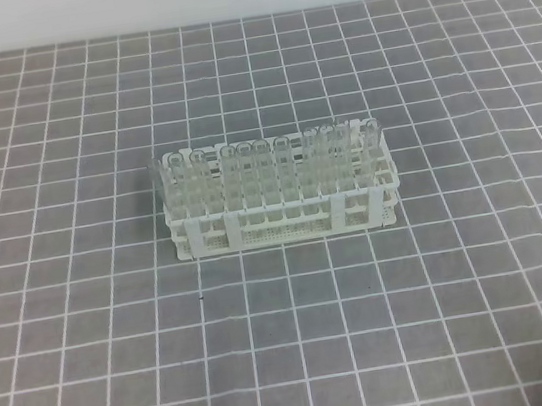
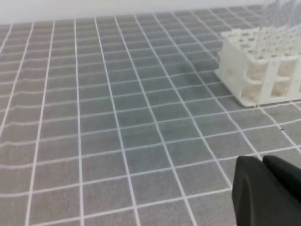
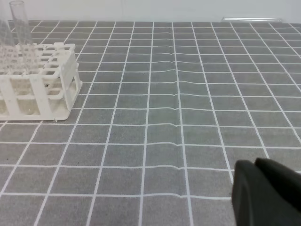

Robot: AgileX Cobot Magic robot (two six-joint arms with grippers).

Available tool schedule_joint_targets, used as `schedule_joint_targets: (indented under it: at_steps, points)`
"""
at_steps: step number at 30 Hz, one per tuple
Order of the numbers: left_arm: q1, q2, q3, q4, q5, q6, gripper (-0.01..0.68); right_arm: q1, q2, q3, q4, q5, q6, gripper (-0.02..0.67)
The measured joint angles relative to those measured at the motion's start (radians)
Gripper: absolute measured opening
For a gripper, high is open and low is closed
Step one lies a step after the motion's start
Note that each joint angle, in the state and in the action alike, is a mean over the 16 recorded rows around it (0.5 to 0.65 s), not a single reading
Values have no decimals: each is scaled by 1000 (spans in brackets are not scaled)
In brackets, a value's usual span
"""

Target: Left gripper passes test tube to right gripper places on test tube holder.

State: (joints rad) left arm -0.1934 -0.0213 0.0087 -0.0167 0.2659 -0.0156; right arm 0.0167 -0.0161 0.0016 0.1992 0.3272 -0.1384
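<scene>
Grey cloth with white grid lines (image 1: 92, 369), white lattice plastic rack (image 1: 284, 223) at centre holding upright clear glass tubes (image 1: 264, 169). Black left claw (image 2: 263, 188) and black right claw (image 3: 261, 190) clenched, empty, well apart from rack.

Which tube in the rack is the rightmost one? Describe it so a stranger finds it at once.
Start at the white plastic lattice test tube holder in the middle of the grey white-gridded mat. Go to its right end: the slim clear glass test tube stands upright at that corner. Unlike the clustered others, it has no tube to its right.
</scene>
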Motion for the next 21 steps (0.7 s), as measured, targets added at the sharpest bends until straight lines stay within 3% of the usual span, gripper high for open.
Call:
schedule_joint_targets:
  at_steps: [7,21]
  points:
    - [37,2,-1,-77,47,125,0,0,0,0,1,0,0,-13]
    - [64,1,-1,-81,55,127,0,0,0,0,2,0,0,-13]
